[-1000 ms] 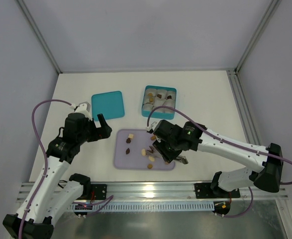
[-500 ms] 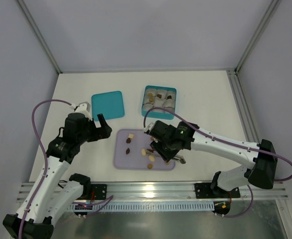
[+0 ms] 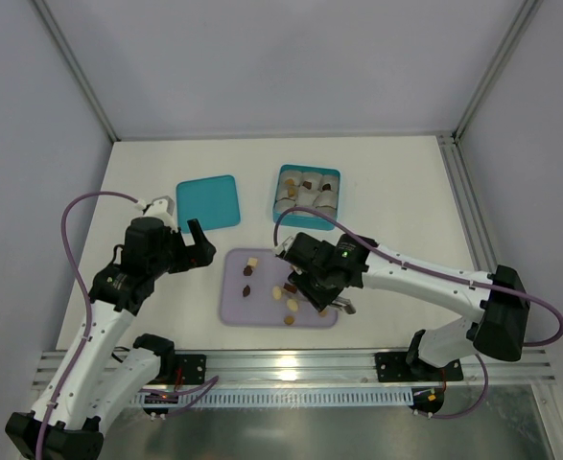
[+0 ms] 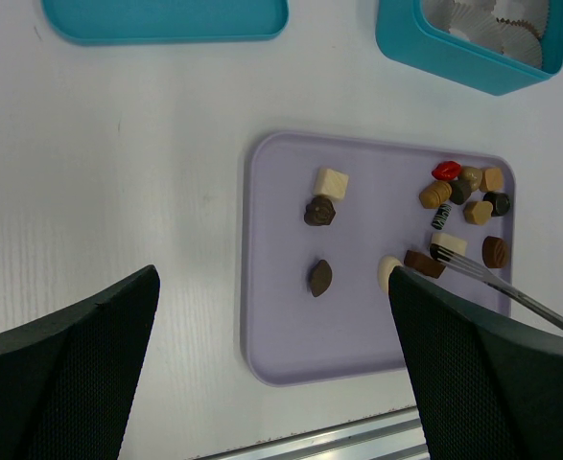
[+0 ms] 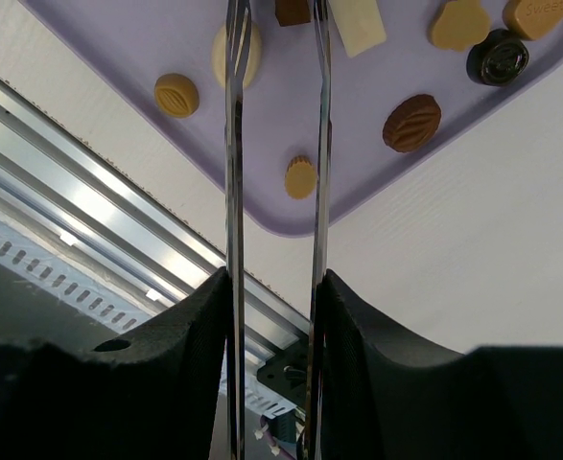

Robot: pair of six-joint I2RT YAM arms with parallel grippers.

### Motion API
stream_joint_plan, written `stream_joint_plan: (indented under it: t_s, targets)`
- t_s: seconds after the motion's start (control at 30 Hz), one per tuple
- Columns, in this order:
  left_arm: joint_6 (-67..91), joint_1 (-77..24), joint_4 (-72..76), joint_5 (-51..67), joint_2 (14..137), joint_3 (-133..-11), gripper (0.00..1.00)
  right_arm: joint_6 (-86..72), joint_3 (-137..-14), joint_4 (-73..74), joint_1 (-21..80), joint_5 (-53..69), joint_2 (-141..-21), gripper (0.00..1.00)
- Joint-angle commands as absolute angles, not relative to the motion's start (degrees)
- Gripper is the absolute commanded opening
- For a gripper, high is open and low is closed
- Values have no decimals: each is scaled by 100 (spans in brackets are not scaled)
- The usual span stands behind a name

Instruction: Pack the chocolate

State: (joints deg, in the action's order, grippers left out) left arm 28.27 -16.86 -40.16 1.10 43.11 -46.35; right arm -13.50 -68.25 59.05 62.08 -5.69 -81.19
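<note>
My right jaws are pressed in on a pair of thin metal tongs (image 5: 233, 192), one pad on each blade. The blades run out side by side with a gap between them, over the near edge of the lilac tray (image 4: 281, 316). The chocolate (image 4: 435, 194) lies loose on that tray: a cluster of tan and dark pieces and one red one toward its right end, and a cream square and two dark ones apart on the left. The forked tips of the tongs are down among the pieces with a dark brown one between them, though I cannot tell whether the blades touch it. My left jaws are spread wide with nothing between them, above the table (image 4: 118, 192) just off the tray's left side. Beyond the tray stand the teal box (image 4: 454, 67) with its paper cups (image 4: 497, 19) and the flat teal lid (image 4: 166, 19).
</note>
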Motion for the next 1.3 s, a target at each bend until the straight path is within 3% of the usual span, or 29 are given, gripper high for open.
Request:
stream_joint_plan:
  t_s: [0.0, 0.77, 1.07, 1.27]
  targets:
    - [2856, -1705, -3973, 53, 4245, -4658, 100, -1248, -6908, 5748, 6231, -703, -8156, 44]
    - [2857, -1723, -3973, -106, 4210, -4658, 100, -1275, -7321, 5827, 5951, -659, -7946, 24]
    - [2865, -1723, -3981, -114, 4227, -4658, 100, -1082, -8032, 5801, 5257, -527, -7866, 23]
    - [2856, -1723, -3981, -114, 4263, -4658, 100, -958, -8682, 5379, 4194, -509, -8270, 23]
